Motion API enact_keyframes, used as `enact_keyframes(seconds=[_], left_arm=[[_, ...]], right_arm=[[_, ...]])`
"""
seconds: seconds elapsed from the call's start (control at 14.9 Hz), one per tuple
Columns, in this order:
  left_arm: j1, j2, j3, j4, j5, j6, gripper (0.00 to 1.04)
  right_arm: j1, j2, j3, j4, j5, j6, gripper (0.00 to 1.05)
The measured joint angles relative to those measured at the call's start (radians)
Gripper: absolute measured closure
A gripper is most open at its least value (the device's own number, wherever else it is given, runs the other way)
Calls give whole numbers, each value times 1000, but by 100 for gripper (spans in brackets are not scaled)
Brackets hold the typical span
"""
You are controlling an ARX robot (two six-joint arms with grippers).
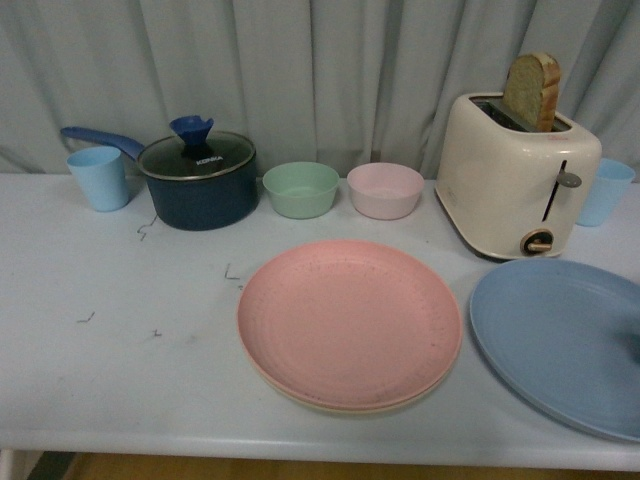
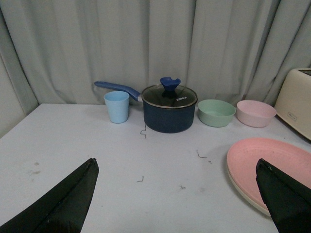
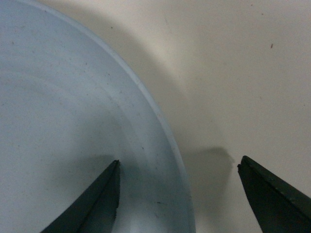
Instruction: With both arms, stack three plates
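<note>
We see only a sliver of the beige plate [image 1: 340,408] under the pink plate [image 1: 348,320]. The blue plate [image 1: 560,340], just beside them, runs off frame. Our right gripper [image 3: 179,162] gapes astride its rim, and our left gripper [image 2: 176,162] hangs spread over bare tabletop [image 1: 120,380].

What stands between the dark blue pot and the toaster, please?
Two small bowls, side by side: a green bowl nearer the pot, a pink bowl nearer the toaster; front view.
</note>
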Motion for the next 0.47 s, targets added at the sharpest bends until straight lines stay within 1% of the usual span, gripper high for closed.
enact_keyframes(seconds=[0.07,0.13,0.2,0.27,0.34,0.4,0.47], left_arm=[[0,0,0,0,0,0,7],[0,0,0,0,0,0,7],[0,0,0,0,0,0,7],[0,0,0,0,0,0,7],[0,0,0,0,0,0,7],[0,0,0,0,0,0,7],[0,0,0,0,0,0,7]], right_arm=[[0,4,3,3,2,0,44],[1,5,3,5,2,0,55],[-1,5,2,10,5,1,71],[-16,-7,-10,21,-10,6,84],[-33,-40,-42,23,-45,11,95],[-42,-73,-70,21,-65,14,100],[-51,-118,-98,14,-82,13,101]])
